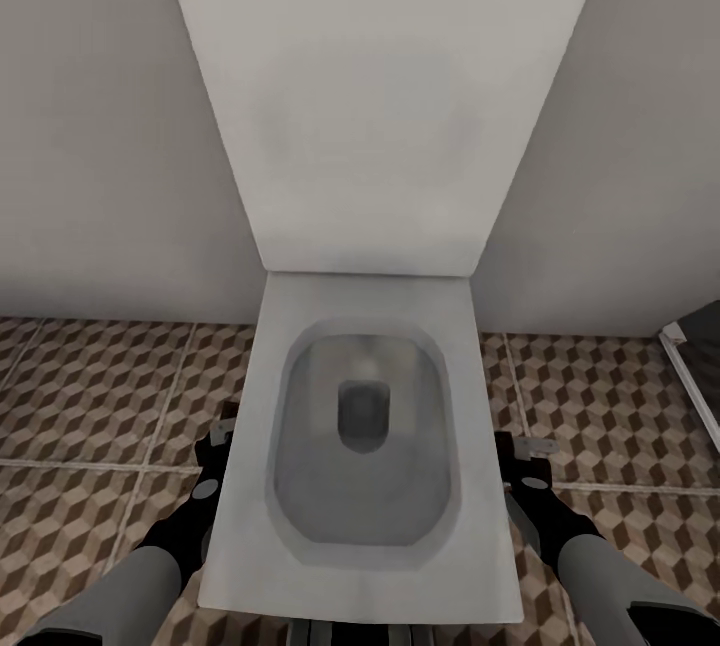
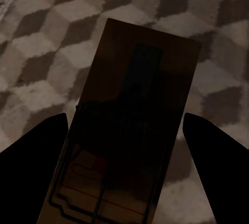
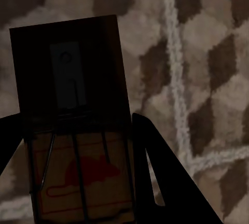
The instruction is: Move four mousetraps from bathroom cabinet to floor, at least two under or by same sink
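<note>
Head view: left gripper [image 1: 222, 438] and right gripper [image 1: 522, 454] are flanking a white toilet [image 1: 362, 426] above the bathroom floor [image 1: 90, 396]. Each gripper is clamping one mousetrap: left mousetrap [image 2: 124, 130], right mousetrap [image 3: 78, 125].

Toilet [image 1: 360, 446] between the left gripper [image 1: 222, 436] and right gripper [image 1: 522, 456], its cistern panel [image 1: 375, 96] beyond both against the wall [image 1: 100, 126], a mousetrap [image 2: 129, 130] between the left fingers, another mousetrap [image 3: 78, 130] between the right fingers, bathroom floor [image 1: 90, 396] beneath both.
</note>
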